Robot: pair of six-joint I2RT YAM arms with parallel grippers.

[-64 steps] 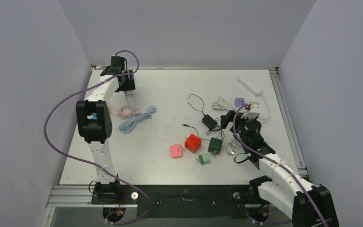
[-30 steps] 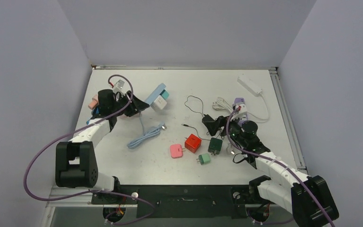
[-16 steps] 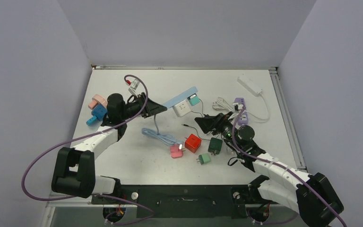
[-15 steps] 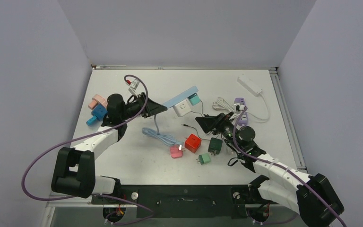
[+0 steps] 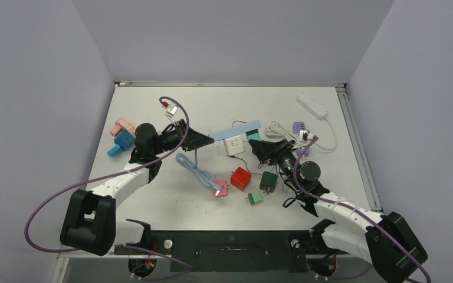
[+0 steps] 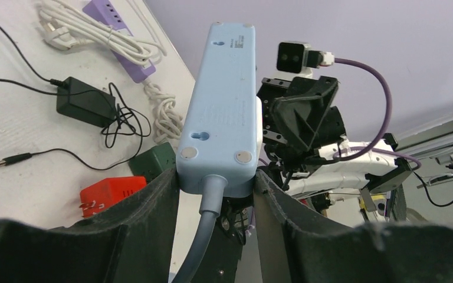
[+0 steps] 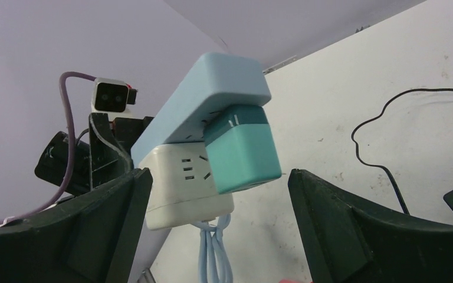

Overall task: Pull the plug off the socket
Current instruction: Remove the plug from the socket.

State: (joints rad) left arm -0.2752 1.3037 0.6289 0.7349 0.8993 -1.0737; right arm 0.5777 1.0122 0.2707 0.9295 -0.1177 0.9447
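Observation:
The socket is a light blue power strip (image 5: 236,128), held in the air over the table's middle. My left gripper (image 5: 203,140) is shut on its cable end, the pads pressing both sides (image 6: 215,177). A teal plug (image 7: 242,150) and a white cube plug (image 7: 180,188) sit in the strip's underside (image 7: 206,94). My right gripper (image 7: 219,175) is open just short of them, one finger on each side of the teal plug and not touching it. In the top view it (image 5: 258,147) sits right of the teal plug (image 5: 252,137). The strip's blue cable (image 5: 196,171) hangs down to the table.
Red (image 5: 240,178), pink (image 5: 219,188), dark green (image 5: 268,181) and light green (image 5: 255,198) cube plugs lie below the strip. A purple strip (image 5: 299,127) with a white cord and a white strip (image 5: 311,106) lie at the back right. Pink and blue plugs (image 5: 121,132) lie at the left.
My left arm has swung the blue strip from the back left to the table's middle. The right gripper, open throughout, has risen and moved left until its fingers flank the teal plug.

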